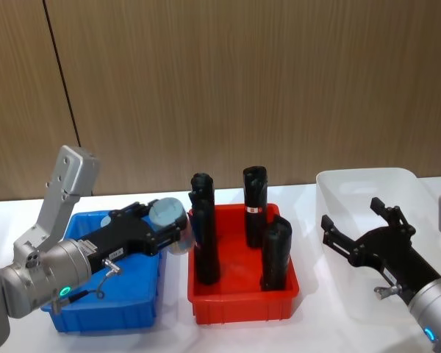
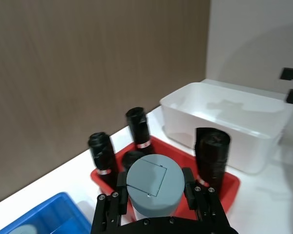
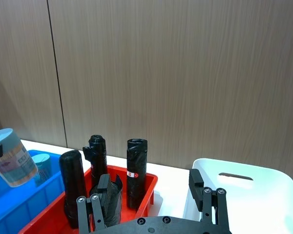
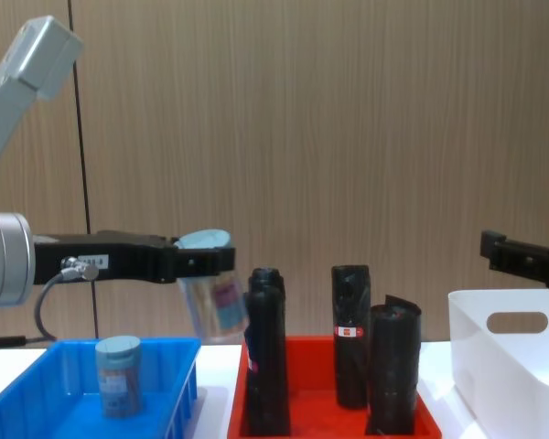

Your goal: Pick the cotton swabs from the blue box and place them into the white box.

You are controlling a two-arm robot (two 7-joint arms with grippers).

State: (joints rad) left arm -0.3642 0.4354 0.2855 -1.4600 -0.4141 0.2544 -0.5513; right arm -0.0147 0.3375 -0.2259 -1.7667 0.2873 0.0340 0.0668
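- Cotton swabs jar [image 4: 215,306]: clear glossy plastic, matt grey-blue lid, paper label.
- Left claw [image 1: 169,224]: matt black.
- Blue box [image 1: 110,318], red tray [image 1: 242,303]: smooth glossy plastic.
- White box [image 1: 364,175]: smooth, half-clear plastic.
- Black rolls [image 1: 278,254]: wrinkled film, slightly shiny.
- Wall [image 1: 242,88]: matt wood grain.

Bright, even indoor light w/ soft shadows; faint ones fall inside the white box [image 2: 210,127]. Cotton swabs jar [image 4: 215,306] looks slightly blurred in chest view.
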